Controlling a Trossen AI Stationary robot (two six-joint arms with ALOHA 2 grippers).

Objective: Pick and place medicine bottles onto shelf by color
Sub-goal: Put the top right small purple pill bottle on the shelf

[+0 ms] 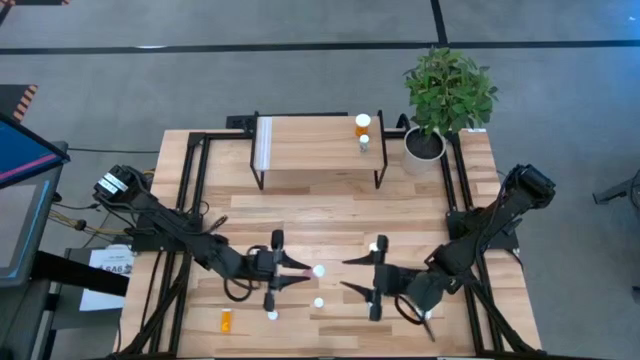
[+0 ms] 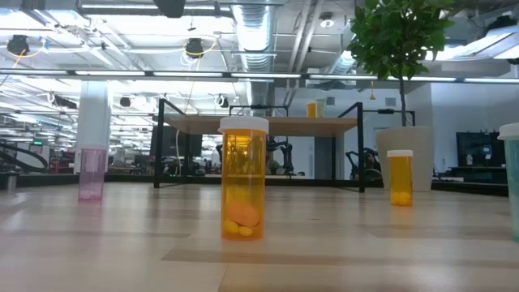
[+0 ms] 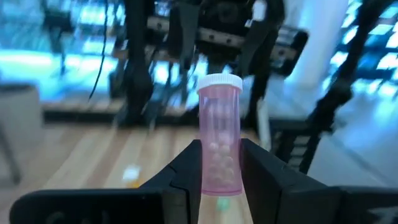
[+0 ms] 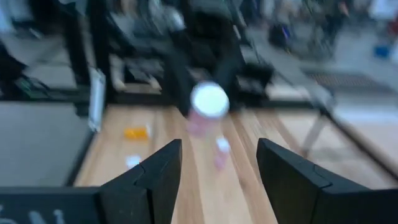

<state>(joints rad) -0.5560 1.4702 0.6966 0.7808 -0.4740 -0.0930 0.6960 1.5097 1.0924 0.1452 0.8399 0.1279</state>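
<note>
On the table's front half, the left gripper (image 1: pixel 300 276) clamps a pink bottle (image 3: pixel 220 144). Beside it, the right gripper (image 1: pixel 352 275) waits with jaws open and empty. Two bottles (image 1: pixel 362 130) stand at the shelf's (image 1: pixel 310 145) right end; several remain along the table's front edge.

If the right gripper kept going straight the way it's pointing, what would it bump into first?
Probably the pink bottle that the left gripper is holding. The open right gripper points across the table toward it, and the right wrist view shows that bottle straight ahead between its fingers. Depth is hard to judge, though.
</note>
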